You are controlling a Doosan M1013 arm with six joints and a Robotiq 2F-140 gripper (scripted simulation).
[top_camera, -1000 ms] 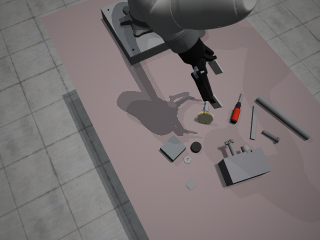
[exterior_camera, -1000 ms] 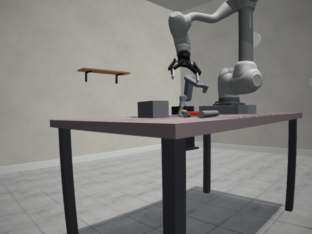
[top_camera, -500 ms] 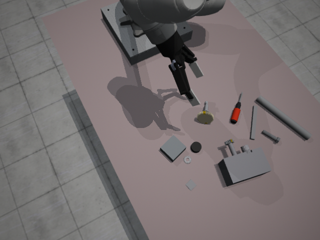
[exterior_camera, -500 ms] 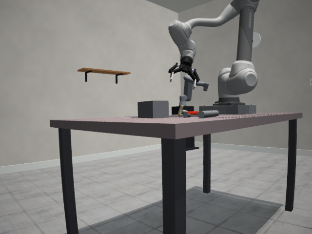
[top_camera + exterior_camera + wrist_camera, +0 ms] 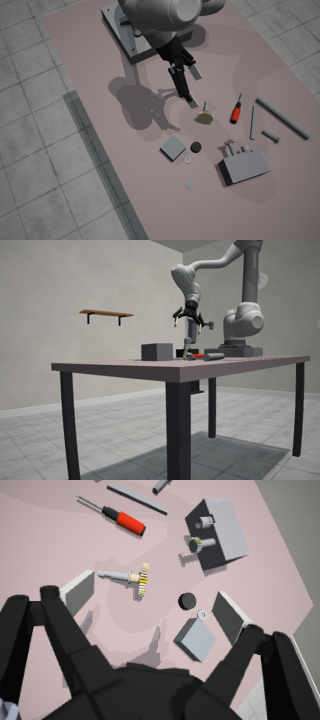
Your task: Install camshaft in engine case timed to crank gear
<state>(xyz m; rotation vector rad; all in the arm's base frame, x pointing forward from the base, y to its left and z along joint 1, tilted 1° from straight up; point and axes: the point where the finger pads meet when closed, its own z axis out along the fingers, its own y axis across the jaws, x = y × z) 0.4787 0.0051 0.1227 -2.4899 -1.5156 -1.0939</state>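
From the side, the arm's gripper [image 5: 187, 322] hangs wide open and holding nothing, well above the pink table [image 5: 180, 370], where a grey engine case [image 5: 157, 351], camshaft [image 5: 185, 353], red screwdriver [image 5: 197, 355] and grey cylinder [image 5: 213, 356] sit.

Pink table [image 5: 77, 51]: camshaft [image 5: 205, 116], engine case [image 5: 245, 166], screwdriver [image 5: 236, 112].

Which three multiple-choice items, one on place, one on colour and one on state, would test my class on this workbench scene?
1. Where does the camshaft lie?
A on the table
B in the engine case
C between the fingers

2. What colour is the screwdriver handle?
A blue
B red
C green

3. How is the gripper?
A shut on the camshaft
B shut on nothing
C open, holding nothing

Answers: 1 A, it lies flat, apart from the engine case. 2 B, its grip is red. 3 C, the fingers are spread wide above the table.
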